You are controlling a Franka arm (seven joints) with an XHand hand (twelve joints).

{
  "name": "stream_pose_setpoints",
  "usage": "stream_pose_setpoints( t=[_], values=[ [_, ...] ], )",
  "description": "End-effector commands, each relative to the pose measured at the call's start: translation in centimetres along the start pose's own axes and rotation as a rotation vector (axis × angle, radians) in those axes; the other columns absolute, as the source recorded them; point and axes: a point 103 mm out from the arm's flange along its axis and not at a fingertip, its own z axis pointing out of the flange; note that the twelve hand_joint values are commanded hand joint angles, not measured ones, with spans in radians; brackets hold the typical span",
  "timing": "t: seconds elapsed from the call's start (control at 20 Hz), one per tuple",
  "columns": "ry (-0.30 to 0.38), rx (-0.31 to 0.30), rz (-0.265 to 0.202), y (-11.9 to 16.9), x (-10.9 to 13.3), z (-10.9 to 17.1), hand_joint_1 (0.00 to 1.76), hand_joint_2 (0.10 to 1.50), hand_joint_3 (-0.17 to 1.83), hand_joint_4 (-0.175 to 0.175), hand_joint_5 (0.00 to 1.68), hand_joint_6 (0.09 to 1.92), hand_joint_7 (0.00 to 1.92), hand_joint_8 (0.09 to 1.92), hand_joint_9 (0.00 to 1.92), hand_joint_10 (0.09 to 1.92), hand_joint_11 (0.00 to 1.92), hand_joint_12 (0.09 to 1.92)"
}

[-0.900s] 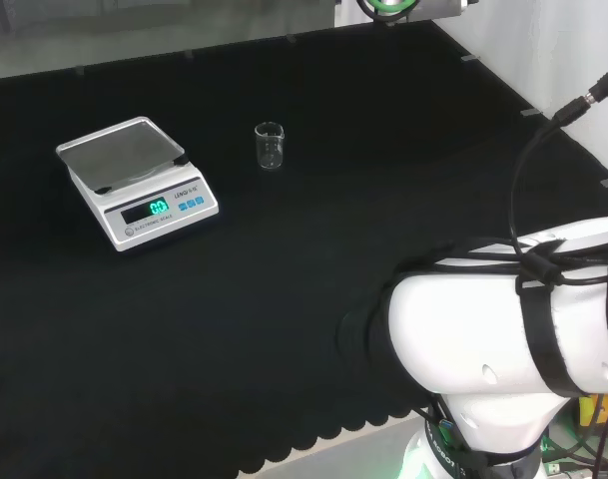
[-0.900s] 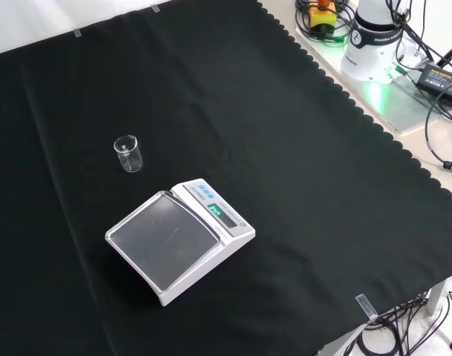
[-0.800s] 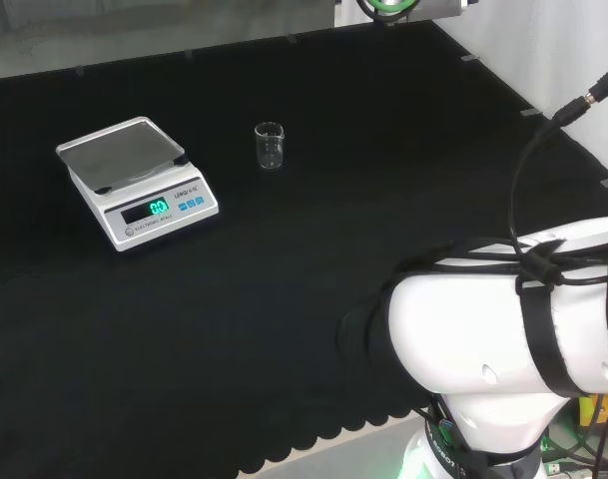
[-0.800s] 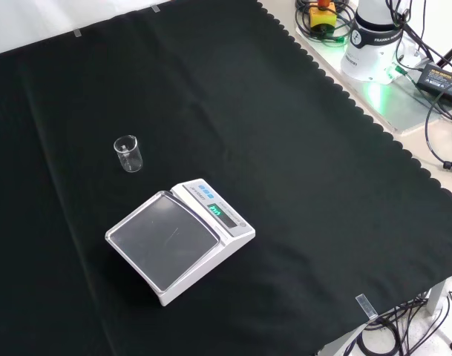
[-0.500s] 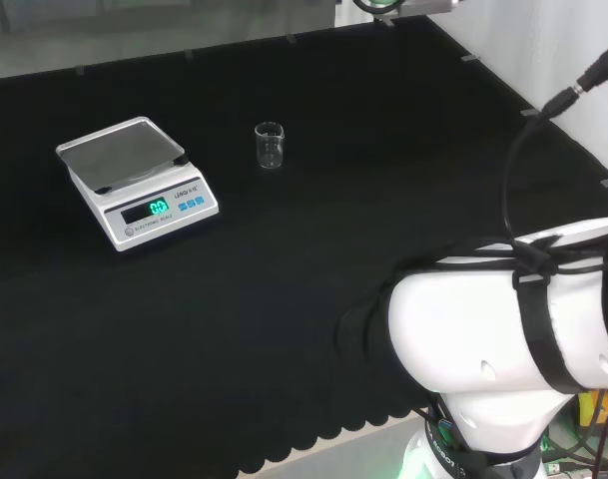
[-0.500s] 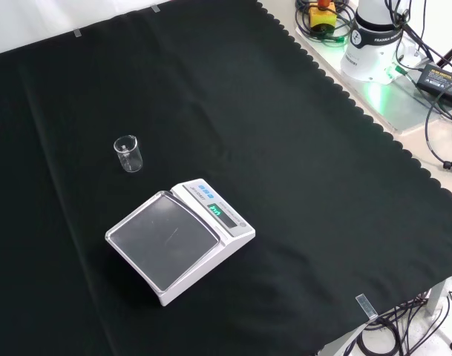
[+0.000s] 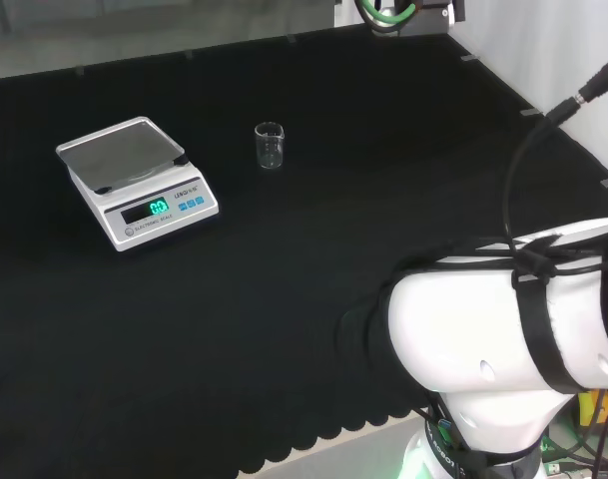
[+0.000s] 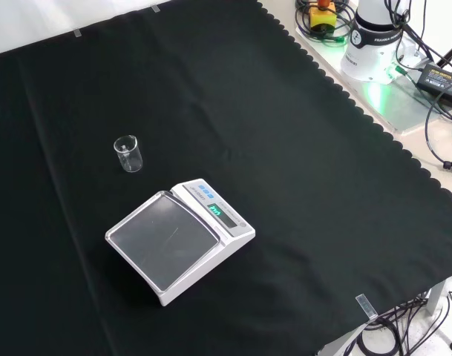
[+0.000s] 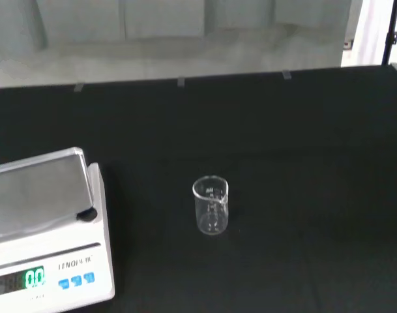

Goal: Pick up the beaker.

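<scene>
A small clear glass beaker point(image 7: 270, 146) stands upright on the black cloth, to the right of the scale in the head view. From the front, the beaker point(image 8: 128, 153) is up and to the left of the scale, with bare cloth all round it. The wrist view looks across the cloth at the beaker point(image 9: 211, 205), which is some way off and looks empty. Nothing touches it.
A white digital scale point(image 7: 136, 180) with a lit green display sits close to the beaker, also seen from the front point(image 8: 177, 241) and the wrist point(image 9: 42, 228). The arm's big white link point(image 7: 503, 339) stands at the head view's lower right. The arm's base and cables point(image 8: 374, 37) lie past the cloth's scalloped edge.
The arm part with the green ring at the head view's top edge and the black cable at the right have shifted slightly. The beaker and scale have not moved.
</scene>
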Motion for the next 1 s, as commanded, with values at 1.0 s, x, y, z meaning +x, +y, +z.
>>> stream_pose_setpoints(
  t=[1.0],
  values=[
    [0.221,0.160,-0.016,34.1,-14.1,23.1,0.26,0.92,0.15,-0.066,0.10,0.09,0.00,0.31,0.00,0.82,0.00,1.49]
  ],
)
